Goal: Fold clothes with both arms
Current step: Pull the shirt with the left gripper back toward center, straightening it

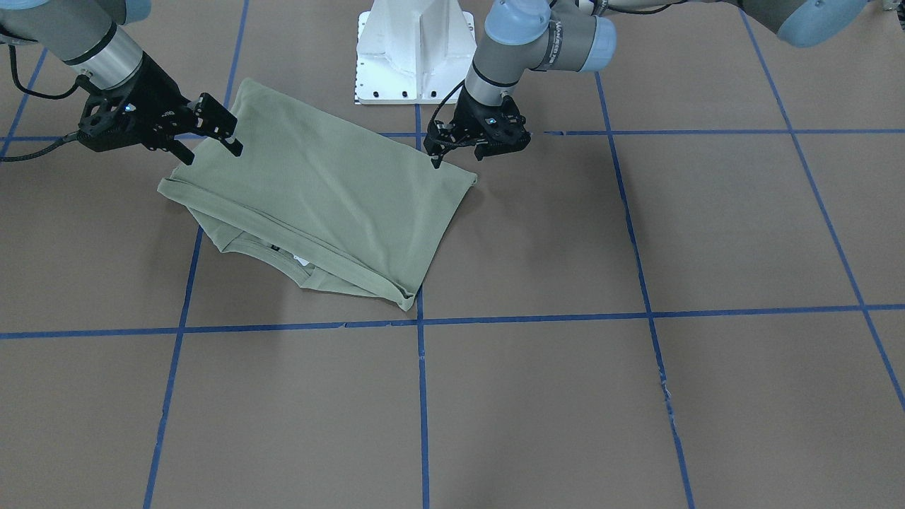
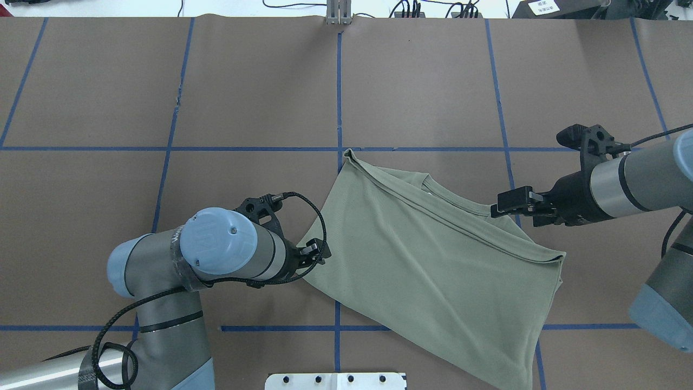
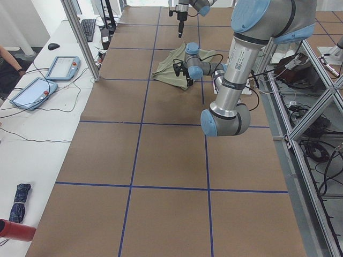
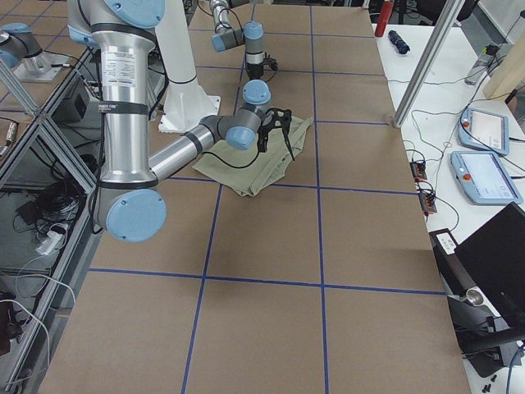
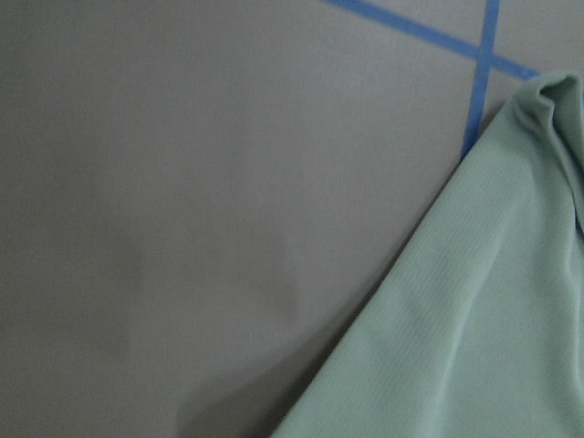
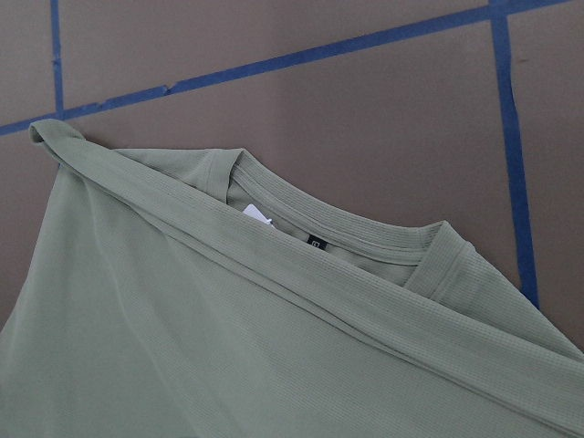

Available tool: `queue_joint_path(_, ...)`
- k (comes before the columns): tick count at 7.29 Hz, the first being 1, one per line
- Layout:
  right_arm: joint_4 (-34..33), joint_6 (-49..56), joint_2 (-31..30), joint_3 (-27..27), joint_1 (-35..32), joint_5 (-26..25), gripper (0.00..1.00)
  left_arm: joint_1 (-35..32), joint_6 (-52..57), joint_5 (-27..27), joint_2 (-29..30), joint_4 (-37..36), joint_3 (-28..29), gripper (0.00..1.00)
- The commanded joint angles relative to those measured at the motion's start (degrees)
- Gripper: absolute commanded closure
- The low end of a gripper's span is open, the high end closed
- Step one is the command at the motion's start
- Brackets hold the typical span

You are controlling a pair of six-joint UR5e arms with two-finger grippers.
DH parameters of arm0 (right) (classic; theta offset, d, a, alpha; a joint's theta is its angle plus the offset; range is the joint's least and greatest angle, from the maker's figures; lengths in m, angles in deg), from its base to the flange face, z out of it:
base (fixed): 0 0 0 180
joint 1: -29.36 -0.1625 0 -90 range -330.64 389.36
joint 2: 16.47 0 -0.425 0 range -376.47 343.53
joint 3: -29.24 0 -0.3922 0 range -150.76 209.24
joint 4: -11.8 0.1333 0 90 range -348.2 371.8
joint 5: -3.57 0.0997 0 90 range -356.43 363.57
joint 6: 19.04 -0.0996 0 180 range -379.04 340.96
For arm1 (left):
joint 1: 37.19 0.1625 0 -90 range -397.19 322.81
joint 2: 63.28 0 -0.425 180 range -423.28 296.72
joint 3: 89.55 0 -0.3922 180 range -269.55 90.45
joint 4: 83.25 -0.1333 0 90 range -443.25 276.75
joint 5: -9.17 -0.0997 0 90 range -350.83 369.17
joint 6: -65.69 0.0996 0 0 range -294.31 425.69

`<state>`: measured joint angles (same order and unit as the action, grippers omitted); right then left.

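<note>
Though both grippers sit right at the shirt (image 2: 433, 254), neither has hold of it. Left gripper (image 1: 458, 158), nearest the pedestal (image 1: 416, 49): jaws parted, empty, tips just over the shirt's near corner.

Shirt lies flat, askew to the tape grid, mostly on the robot's right of the centre line. Body is doubled so the hem band crosses just below the collar (image 6: 365, 239). Black label (image 6: 316, 242) and white tag (image 6: 256, 213) peek out.

Right gripper (image 1: 235, 139) hangs over the opposite edge, jaws likewise apart, nothing in them.

Reads as both grippers on the move, the left going in to grasp for the next fold. Next fold probably wants both grippers down on edge points, pinching every layer and lifting together; limp knit would likely sag and slide otherwise.

Table (image 2: 243, 81): brown paper, blue tape lines (image 2: 339, 81). Beyond its far edge, a white bench with tablets (image 3: 61, 68) and a keyboard (image 3: 88, 29).
</note>
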<state>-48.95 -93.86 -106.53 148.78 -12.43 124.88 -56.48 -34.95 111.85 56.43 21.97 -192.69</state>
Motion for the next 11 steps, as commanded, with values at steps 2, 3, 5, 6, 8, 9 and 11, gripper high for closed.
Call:
queue_joint_path(2, 0.02, -0.06, 1.29, -1.67, -0.05, -0.2, 0.0, 0.3, -1.23, -2.22, 0.17, 0.77, 4.16, 0.09)
queue_joint_path(3, 0.02, -0.06, 1.29, -1.68, -0.05, -0.2, 0.0, 0.3, -1.23, -2.23, 0.44, 0.77, 4.35, 0.13)
queue_joint_path(5, 0.02, -0.06, 1.2, -1.77, -0.05, -0.11, 0.0, 0.39, -1.32, -2.23, 0.88, 0.86, 4.0, 0.5)
queue_joint_path(6, 0.02, -0.06, 1.2, -1.68, -0.14, -0.11, 0.0, 0.47, -1.15, -2.23, 0.88, 0.86, 3.91, 0.85)
queue_joint_path(8, 0.02, -0.06, 1.2, -1.77, -0.14, -0.2, 0.0, 0.48, -0.97, -2.23, 0.7, 0.86, 3.65, 1.0)
queue_joint_path(9, -0.07, -0.5, 1.29, -1.77, -0.06, -0.2, 0.0, -0.05, -0.8, -2.23, 0.61, 0.77, 3.04, 1.0)
queue_joint_path(11, -0.07, -0.59, 1.03, -2.03, -0.23, -0.38, 0.0, -4.16, 0.34, -2.31, 0.61, 0.69, 3.12, 1.0)
